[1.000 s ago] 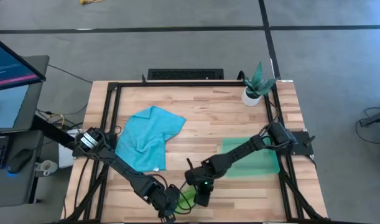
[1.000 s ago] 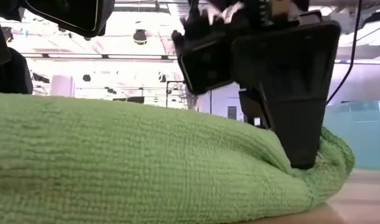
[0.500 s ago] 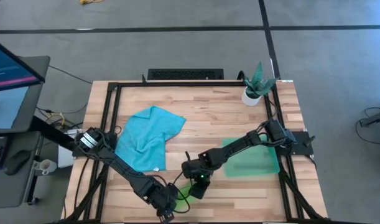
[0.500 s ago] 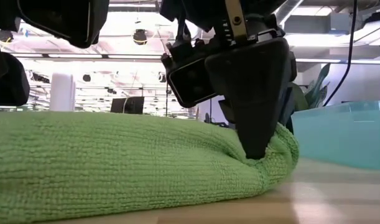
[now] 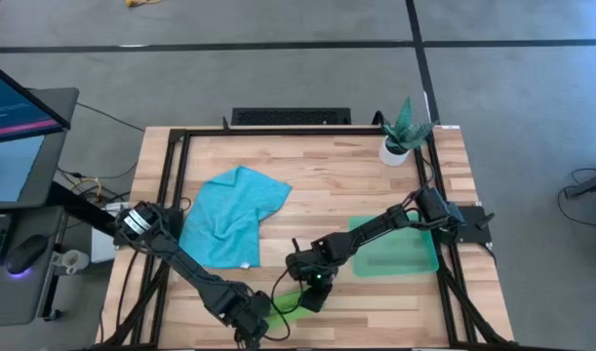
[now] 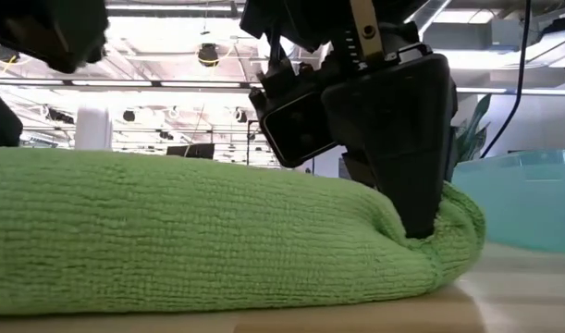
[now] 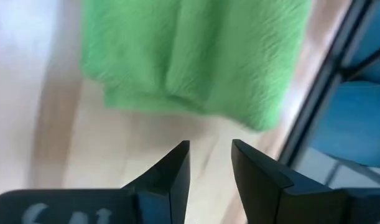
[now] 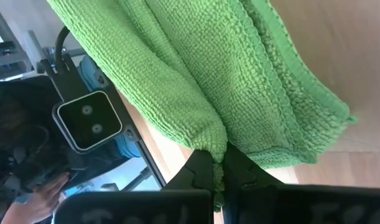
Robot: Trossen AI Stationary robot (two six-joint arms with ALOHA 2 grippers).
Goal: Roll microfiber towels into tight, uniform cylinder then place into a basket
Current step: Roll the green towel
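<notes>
The lime green towel [image 5: 291, 304] lies as a thick roll near the table's near edge, and fills the low view [image 6: 217, 231]. My right gripper [image 5: 312, 295] is shut on its right end. My left gripper [image 5: 251, 329] stands just left of the roll, open with a small gap and touching nothing; the left wrist view shows bare wood between its fingers [image 7: 209, 155] and the towel [image 7: 196, 56]. The turquoise towel [image 5: 234, 214] lies rumpled on the table's left half. The green basket [image 5: 429, 265] sits at the right. My right gripper pinches a raised fold of the green towel [image 8: 216, 142] between its two fingers, near the roll's right end. The fingers [image 6: 419, 217] come from above, pointing down, and dent the cloth. The roll rests on the table.
A white plant pot [image 5: 395, 148] stands at the far right corner. The black frame rails [image 5: 171, 195] run along the table's edges. Bare wood lies between the turquoise towel and the basket.
My right gripper has barely moved, and the green roll's right end has stayed with it. My left gripper has drawn back from the roll toward the table's left edge.
</notes>
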